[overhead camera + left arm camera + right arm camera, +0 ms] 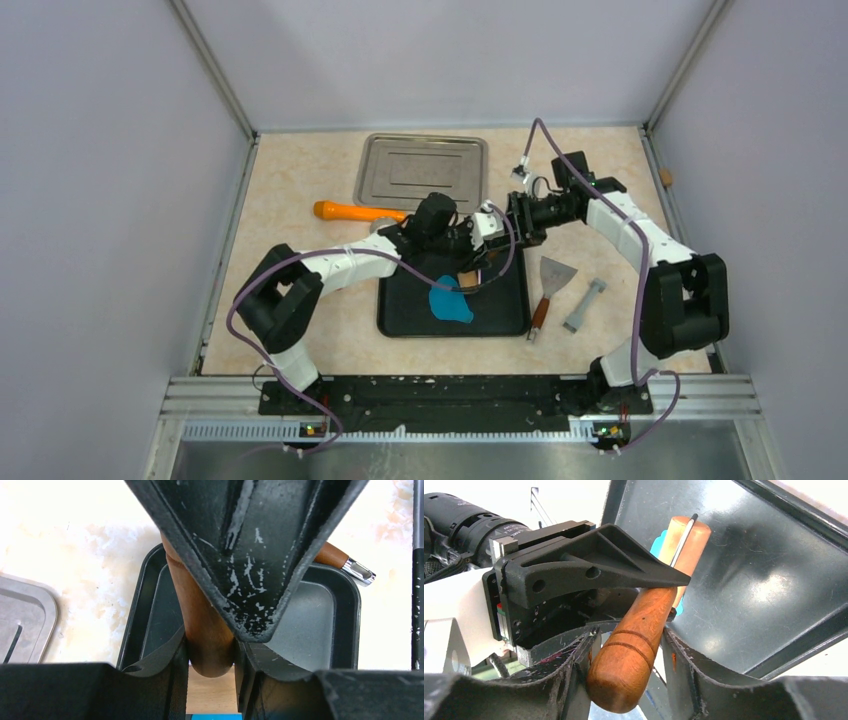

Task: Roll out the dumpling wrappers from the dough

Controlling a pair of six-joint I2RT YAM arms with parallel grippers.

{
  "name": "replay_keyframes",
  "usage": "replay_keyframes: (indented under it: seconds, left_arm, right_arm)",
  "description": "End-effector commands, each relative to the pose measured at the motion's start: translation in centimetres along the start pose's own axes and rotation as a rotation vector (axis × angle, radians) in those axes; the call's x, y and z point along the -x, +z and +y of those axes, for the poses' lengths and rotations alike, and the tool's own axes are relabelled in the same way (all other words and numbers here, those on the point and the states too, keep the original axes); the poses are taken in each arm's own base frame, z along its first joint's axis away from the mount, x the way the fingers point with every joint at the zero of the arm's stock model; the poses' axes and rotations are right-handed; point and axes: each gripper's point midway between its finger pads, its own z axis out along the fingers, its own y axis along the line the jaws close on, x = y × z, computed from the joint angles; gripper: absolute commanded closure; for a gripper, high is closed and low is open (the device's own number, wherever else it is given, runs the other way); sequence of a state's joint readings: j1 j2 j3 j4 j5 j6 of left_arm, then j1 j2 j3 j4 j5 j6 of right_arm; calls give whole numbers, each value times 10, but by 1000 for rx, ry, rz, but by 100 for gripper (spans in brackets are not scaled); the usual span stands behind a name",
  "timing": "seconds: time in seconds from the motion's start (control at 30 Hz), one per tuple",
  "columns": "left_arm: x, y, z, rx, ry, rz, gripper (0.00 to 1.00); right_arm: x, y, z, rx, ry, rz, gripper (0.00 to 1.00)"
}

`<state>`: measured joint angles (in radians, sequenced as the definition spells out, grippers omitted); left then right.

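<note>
The dough (450, 303) is a bright blue flattened lump in the black tray (500, 310). Above it, a wooden rolling pin (467, 280) hangs tilted between both grippers. My left gripper (210, 655) is shut on one brown handle (205, 625), with a strip of dough (212, 716) showing below. My right gripper (626, 645) stands round the same handle (639, 625), with a gap on the right side of the handle. The pin's pale barrel (684, 540) points down at the tray (749, 580). The dumpling wrappers are out of view.
A steel tray (425, 165) lies at the back. An orange cylinder (355, 211) rests to the left of the grippers. A scraper with a wooden handle (550, 280) and a grey tool (585, 305) lie to the right of the black tray.
</note>
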<state>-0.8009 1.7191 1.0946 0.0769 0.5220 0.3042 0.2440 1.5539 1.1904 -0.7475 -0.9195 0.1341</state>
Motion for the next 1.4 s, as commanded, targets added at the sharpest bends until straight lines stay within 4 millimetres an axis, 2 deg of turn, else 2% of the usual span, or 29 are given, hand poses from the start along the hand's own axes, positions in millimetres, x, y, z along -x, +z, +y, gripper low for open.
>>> replay_keyframes:
  seconds: [0.0,0.07,0.13,0.23,0.27,0.3,0.33,0.37,0.5,0.63,0.87,1.0,1.17,1.37]
  left_arm:
    - [25,-11,3,44,27,-65,100]
    - [24,-12,1,43,24,-62,100]
    - [24,-15,-1,42,24,-62,100]
    - [22,-20,-4,41,19,-54,100]
    - [20,-22,-7,35,14,-50,100]
    - [18,-24,-10,26,4,-49,100]
    - [15,-26,-13,22,-9,-46,100]
    - [13,-27,-15,26,-24,-43,100]
    - [1,-27,-28,23,-74,-33,100]
    - [-3,-26,-36,9,-103,-35,100]
    - [-17,-16,-34,9,-95,-27,100]
    - [-41,-14,-33,17,-101,42,100]
    - [-68,-19,-37,29,-115,102,100]
    - [-87,-30,-45,35,-203,148,100]
  right_arm:
    - [-2,4,-5,-22,-2,14,56]
    - [-7,7,-15,-77,-6,32,61]
    - [-9,9,-22,-108,-2,40,60]
    - [-11,13,-25,-102,20,56,60]
    - [-11,15,-24,-94,21,59,64]
    - [-10,17,-21,-80,15,65,73]
    - [-10,20,-18,-60,6,74,90]
    - [-10,22,-15,-47,-13,85,100]
    - [-20,32,-10,-44,-128,159,100]
    - [-30,36,-7,-44,-161,203,100]
    - [-29,41,-25,-120,-219,209,100]
    - [-33,48,-42,-171,-306,220,100]
    - [-39,62,-55,-205,-410,238,100]
    - [-43,79,-48,-176,-418,269,100]
